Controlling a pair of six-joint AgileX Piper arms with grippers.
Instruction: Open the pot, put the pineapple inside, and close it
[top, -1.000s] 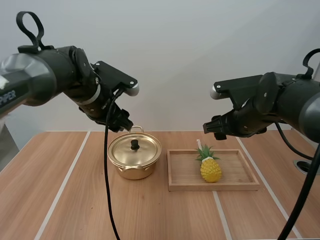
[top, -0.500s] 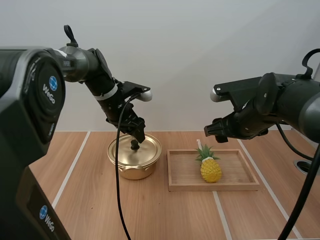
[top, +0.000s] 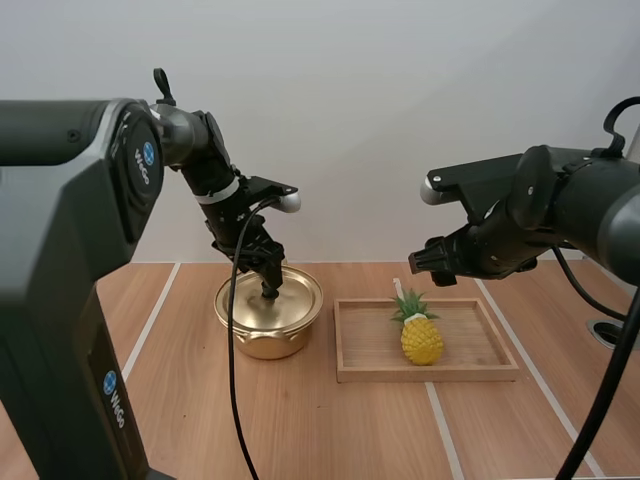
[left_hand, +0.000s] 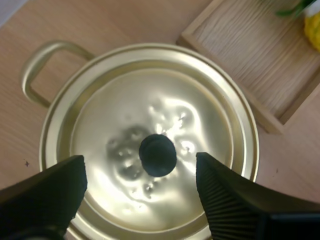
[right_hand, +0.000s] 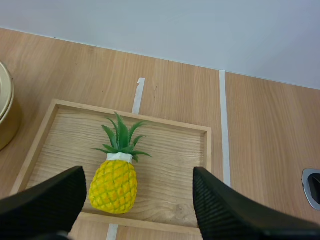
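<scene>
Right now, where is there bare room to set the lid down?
Bare table in front of the pot and to its left. The wooden tray is free right of the pineapple. Crowded: the narrow gap between pot and tray, and over the lid, at the left gripper.

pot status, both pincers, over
Left pincer open, fingers either side of lid knob. Right pincer open above pineapple on wooden tray. Lid on pot. Nothing blocking.

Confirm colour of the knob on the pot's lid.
Black round knob on the shiny gold metal lid; clearest in the left wrist view.
</scene>
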